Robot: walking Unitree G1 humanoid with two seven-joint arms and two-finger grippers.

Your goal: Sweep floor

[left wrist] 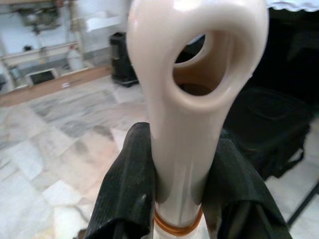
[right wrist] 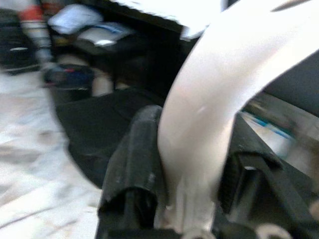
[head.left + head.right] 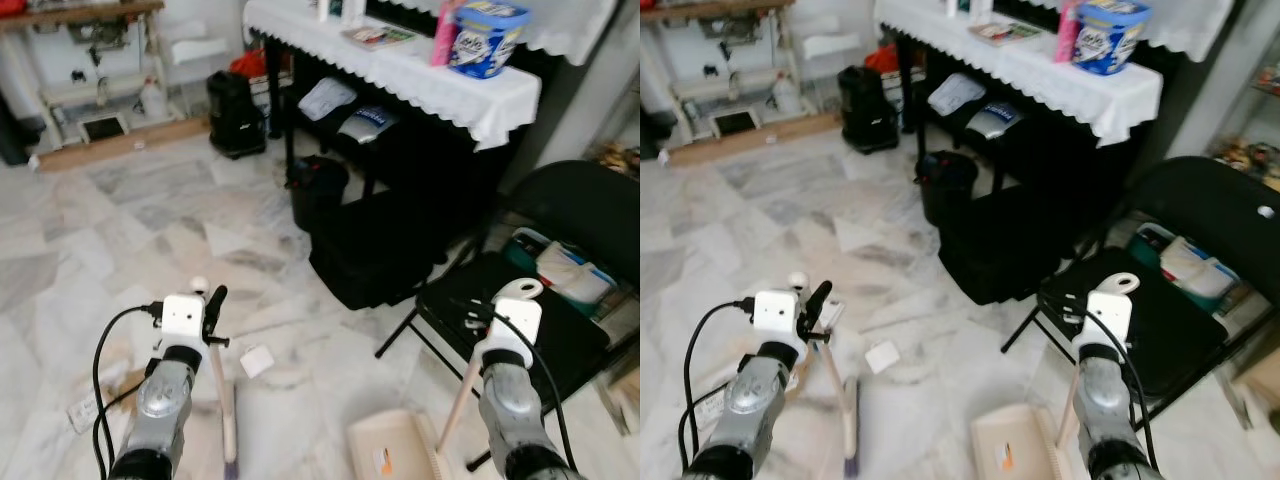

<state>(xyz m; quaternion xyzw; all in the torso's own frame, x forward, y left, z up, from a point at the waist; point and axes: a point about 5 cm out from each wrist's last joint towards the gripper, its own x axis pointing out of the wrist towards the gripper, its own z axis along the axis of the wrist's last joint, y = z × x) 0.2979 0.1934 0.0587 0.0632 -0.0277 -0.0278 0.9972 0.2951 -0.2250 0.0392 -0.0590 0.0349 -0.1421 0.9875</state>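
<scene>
— What does the left tool (image 1: 179, 199) hold?
— It squeezes the smooth cream broom handle (image 1: 192, 99), loop on top, above the marble floor (image 3: 150, 230).
— And the right tool (image 2: 192, 199)?
— Clamped on the dustpan (image 3: 390, 445) stick (image 2: 224, 109).

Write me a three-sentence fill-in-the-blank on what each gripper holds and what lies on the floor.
1. The left gripper is shut on the handle of the ____.
2. The right gripper is shut on the handle of the ____.
3. The white scrap of paper lies on the marble ____.

Missing words: broom; dustpan; floor
</scene>
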